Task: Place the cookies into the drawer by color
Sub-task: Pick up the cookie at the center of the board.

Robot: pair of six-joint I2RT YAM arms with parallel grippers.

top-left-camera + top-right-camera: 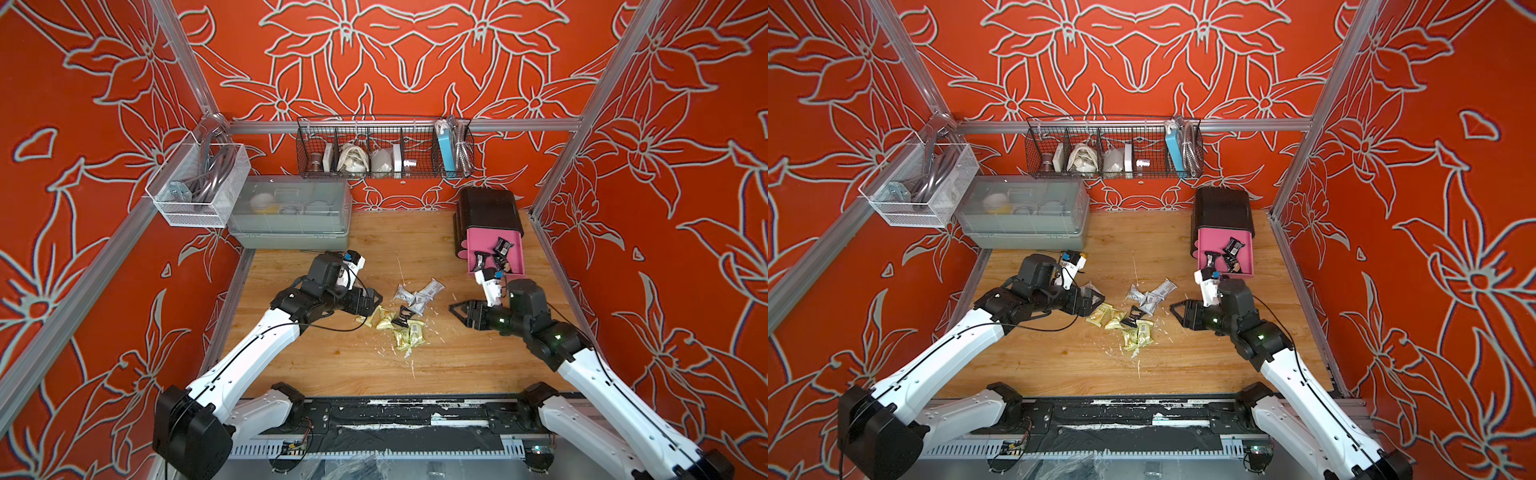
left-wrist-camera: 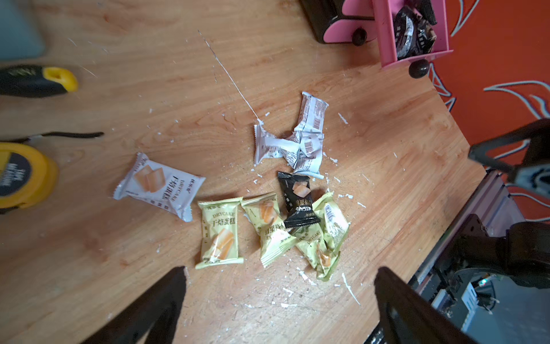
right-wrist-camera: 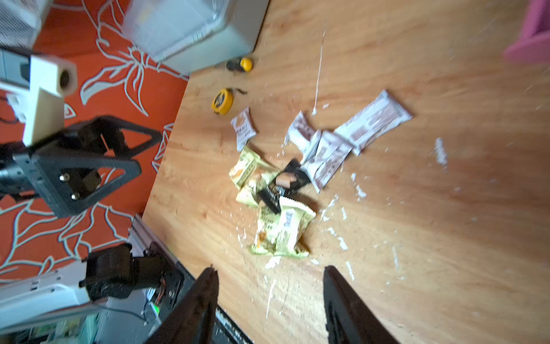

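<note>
Right gripper (image 1: 454, 308) near crinkly cookies (image 1: 409, 332)

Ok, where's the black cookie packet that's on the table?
In a top view, the black packet lies mid-table, overlapping the yellow-green packets, with the white-silver packets just behind it.

White-shelled arms (image 1: 257, 345) carry black joints (image 1: 552, 343) (thin black cables (image 1: 332, 329) run alongside).
</note>
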